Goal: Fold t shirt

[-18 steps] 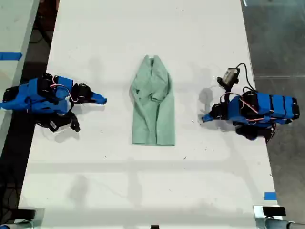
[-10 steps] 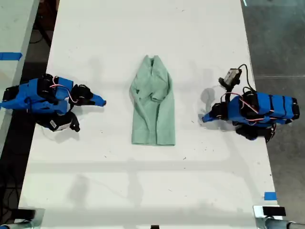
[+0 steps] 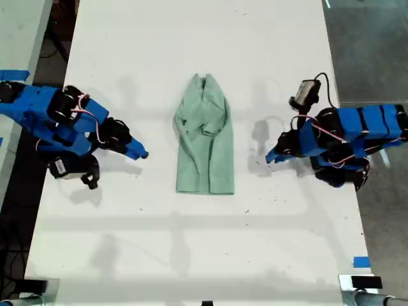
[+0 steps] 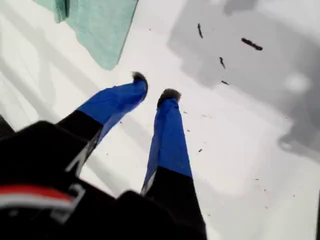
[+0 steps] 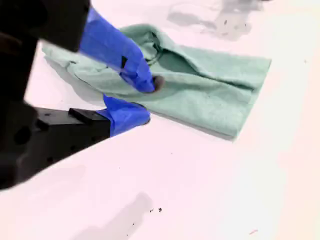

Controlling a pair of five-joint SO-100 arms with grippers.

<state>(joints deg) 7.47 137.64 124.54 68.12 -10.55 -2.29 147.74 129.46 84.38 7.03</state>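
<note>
Overhead scene, read as a clock face in the exterior view. A small, wrinkled, pale mint-green fabric t shirt (image 3: 204, 143) lies folded into a narrow strip at the centre of a long white table (image 3: 191, 242). Its bunched, narrower end points to 12 o'clock and its straight hem to 6 o'clock.

The blue-fingered first gripper (image 3: 270, 157) stands at 3 o'clock from the garment, near it but apart, pointing toward 9 o'clock. In the first wrist view (image 4: 154, 86) its two dark-tipped fingers are a little parted over bare table, holding nothing. A hem corner of the t shirt (image 4: 100, 30) lies beyond the tips.

The matching second gripper (image 3: 141, 153) stands at 9 o'clock from the garment, also apart from it, pointing roughly toward 4 o'clock. In the second wrist view (image 5: 150, 100) its jaws are spread and empty, with the t shirt (image 5: 210, 85) lying across the table beyond them.

A small square of blue tape (image 3: 361, 261) marks the table edge at about 4 o'clock.
</note>
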